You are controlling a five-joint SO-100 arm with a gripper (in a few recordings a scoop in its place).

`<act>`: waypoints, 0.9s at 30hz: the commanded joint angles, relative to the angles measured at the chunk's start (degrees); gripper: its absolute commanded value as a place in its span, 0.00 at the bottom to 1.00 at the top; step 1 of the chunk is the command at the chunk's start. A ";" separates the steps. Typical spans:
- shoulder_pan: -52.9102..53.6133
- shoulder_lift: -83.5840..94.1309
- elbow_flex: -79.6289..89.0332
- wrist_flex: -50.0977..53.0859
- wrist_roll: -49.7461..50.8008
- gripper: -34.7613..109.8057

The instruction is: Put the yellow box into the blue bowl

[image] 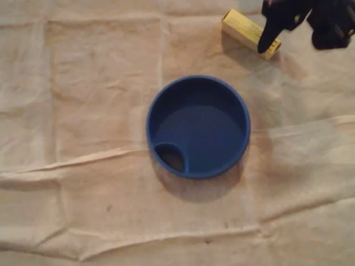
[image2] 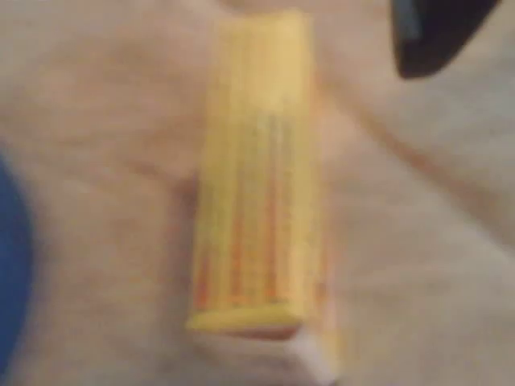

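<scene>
One grasp and one carry are both waiting to be done, so I am judging the task as barely begun. Closest to my wrist camera, the long yellow cardboard box (image2: 261,177) is lying flat on the crumpled beige cloth (image2: 418,241), just beside the round blue plastic bowl (image2: 12,265), whose rim is peeking in at the left edge of that view. One dark finger (image2: 434,36) is hanging over the cloth on the side of the box away from the bowl, not touching it as far as the blur is letting me tell.

From overhead, the black gripper (image: 291,30) is hovering up and to the right of the bowl (image: 198,126), with one fingertip crossing over the box's (image: 244,29) far end. I am reading the jaws as standing apart and gripping nothing, though how wide I cannot say.

Farther off, the bowl is sitting near the middle of the cloth (image: 83,111), holding nothing but its own small inner pocket (image: 172,157) at the lower left.

What is remaining, by my judgement: straddling the box, closing on it, lifting it, carrying it down and left to the bowl, and letting go.
</scene>
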 commanded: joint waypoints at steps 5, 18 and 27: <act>0.88 -2.37 -2.55 -1.58 -0.44 0.47; 4.92 -11.25 -3.52 -2.99 -0.44 0.47; 3.69 -15.56 -3.52 -7.29 -0.44 0.47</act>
